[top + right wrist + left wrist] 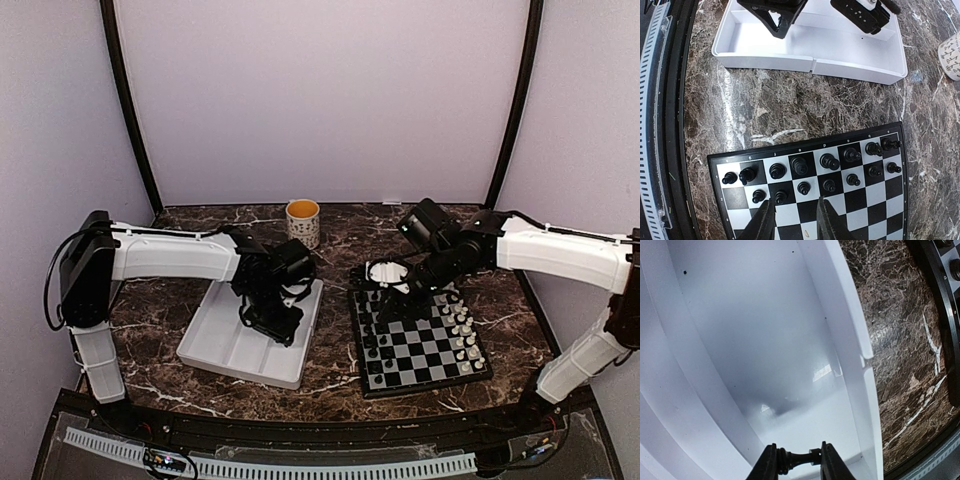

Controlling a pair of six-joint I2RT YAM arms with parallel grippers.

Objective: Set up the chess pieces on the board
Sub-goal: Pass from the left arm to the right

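Keep glossy black chessman (800, 459) pinched in left gripper (798, 455), bottom centre; lift over white plastic tray (855, 340) wall; withdraw right gripper (794, 206), fingers (762, 222) spread and empty, from black-and-silver board (875, 200).

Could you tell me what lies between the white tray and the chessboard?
Only bare marble tabletop separates tray and board, in the right wrist view.

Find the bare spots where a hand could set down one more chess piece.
Bare: the marble strip between the tray and the board; the board's middle squares, between the black pieces and the white pieces; the tray's floor. Crowded: the board's two side edges, lined with pieces.
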